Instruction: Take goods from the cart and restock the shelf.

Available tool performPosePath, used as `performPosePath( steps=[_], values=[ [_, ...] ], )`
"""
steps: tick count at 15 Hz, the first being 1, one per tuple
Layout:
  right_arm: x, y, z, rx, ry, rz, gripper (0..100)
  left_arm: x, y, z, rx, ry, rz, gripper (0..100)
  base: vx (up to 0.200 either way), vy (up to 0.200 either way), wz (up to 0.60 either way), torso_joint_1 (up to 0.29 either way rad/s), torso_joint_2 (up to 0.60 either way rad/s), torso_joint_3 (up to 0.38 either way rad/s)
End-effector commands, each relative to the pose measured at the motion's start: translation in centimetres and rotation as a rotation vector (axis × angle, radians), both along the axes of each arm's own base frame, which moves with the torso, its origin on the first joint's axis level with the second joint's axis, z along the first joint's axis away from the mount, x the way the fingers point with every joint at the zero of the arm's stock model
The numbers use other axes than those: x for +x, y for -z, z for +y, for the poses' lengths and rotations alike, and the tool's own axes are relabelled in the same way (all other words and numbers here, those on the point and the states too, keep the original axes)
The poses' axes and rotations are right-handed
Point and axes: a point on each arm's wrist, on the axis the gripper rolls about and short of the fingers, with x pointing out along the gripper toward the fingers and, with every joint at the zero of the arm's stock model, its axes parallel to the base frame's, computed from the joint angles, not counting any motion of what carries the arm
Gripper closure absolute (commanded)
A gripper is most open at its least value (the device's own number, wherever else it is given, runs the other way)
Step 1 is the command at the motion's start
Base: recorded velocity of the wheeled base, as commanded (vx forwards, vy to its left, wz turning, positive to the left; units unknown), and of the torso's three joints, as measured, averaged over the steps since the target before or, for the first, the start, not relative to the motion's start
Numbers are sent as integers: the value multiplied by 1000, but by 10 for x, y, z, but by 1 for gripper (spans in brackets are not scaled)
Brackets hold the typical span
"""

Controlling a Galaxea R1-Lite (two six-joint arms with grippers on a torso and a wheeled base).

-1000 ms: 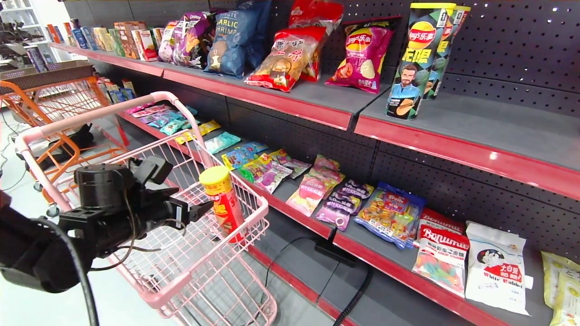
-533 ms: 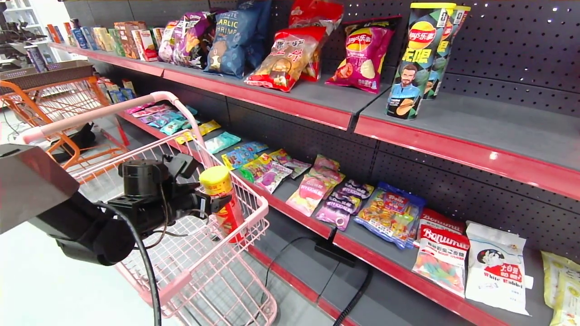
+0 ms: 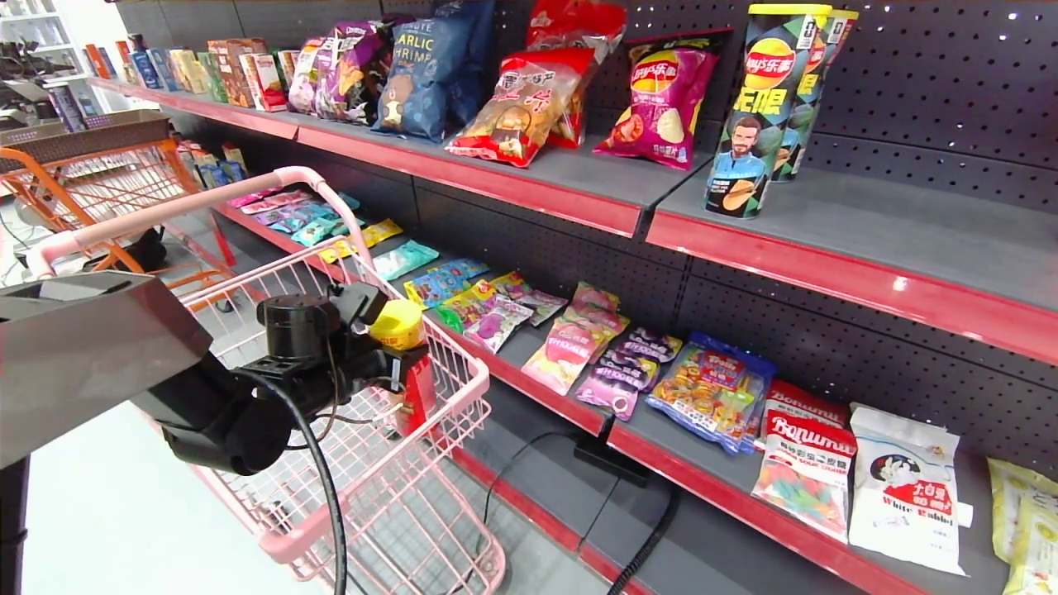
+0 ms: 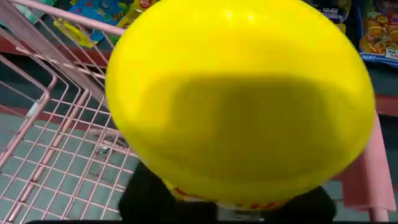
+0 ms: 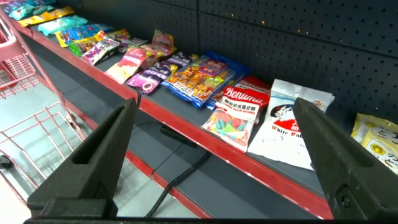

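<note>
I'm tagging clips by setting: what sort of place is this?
Most likely a small shop or mock supermarket aisle: pegboard-backed shelves stocked with snack bags and candy packets, plus a pink shopping cart holding a yellow-lidded can.

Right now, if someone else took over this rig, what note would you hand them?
Left gripper: at the top of the yellow-lidded can, which stands in the pink cart; grip cannot be confirmed.
Right gripper: open, empty, facing the lower shelf.
Done: the can is not yet out of the cart.
Left: secure the can, lift it out, and probably stand it by the tall chip cans on the upper shelf.
</note>
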Motion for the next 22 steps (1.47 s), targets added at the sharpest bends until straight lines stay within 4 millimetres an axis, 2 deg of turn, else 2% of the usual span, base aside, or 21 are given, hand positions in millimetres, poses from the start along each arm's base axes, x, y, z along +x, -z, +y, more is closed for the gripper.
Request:
performPosePath(
  steps=[1, 3, 6, 7, 9, 10, 11, 12, 13, 15, 16, 17, 22],
  values=[
    [0, 0, 0, -1, 0, 1, 0, -8, -15, 1, -13, -4, -11, 100, 0, 0, 0, 0, 0, 0],
    [0, 0, 0, 1, 0, 1, 0, -39, -70, 9, -43, -16, 26, 100, 0, 0, 0, 0, 0, 0],
    [0, 0, 0, 1, 0, 1, 0, -83, -140, 31, -77, -28, -83, 100, 0, 0, 0, 0, 0, 0],
    [0, 0, 0, 1, 0, 1, 0, -104, -157, 39, -80, -45, -104, 100, 0, 0, 0, 0, 0, 0],
    [0, 0, 0, 2, 0, 1, 0, -161, -182, 47, -82, -52, -121, 100, 0, 0, 0, 0, 0, 0],
    [0, 0, 0, 2, 0, 1, 0, -173, -185, 49, -81, -51, -123, 100, 0, 0, 0, 0, 0, 0],
    [0, 0, 0, 2, 0, 1, 0, -215, -190, 54, -84, -40, -167, 100, 0, 0, 0, 0, 0, 0],
    [0, 0, 0, 2, 0, 1, 0, -234, -189, 56, -84, -42, -185, 100, 0, 0, 0, 12, -56, -41],
    [0, 0, 0, 2, 0, 1, 0, -263, -186, 61, -90, -47, -213, 100, 0, 0, 0, 80, -266, -178],
    [0, 0, 0, 4, 0, 1, 0, -295, -181, 65, -89, -55, -220, 100, 0, 0, 0, 122, -408, -266],
    [0, 0, 0, 4, 0, 1, 0, -330, -176, 70, -84, -67, -214, 100, 0, 0, 0, 163, -486, -305],
    [0, 0, 0, 4, 0, 1, 0, -341, -176, 72, -89, -65, -234, 100, 0, 0, 0, 183, -500, -334],
    [0, 0, 0, 2, 0, 1, 0, -368, -180, 76, -107, -74, -350, 100, 0, 0, 0, 200, -549, -347]
  ],
)
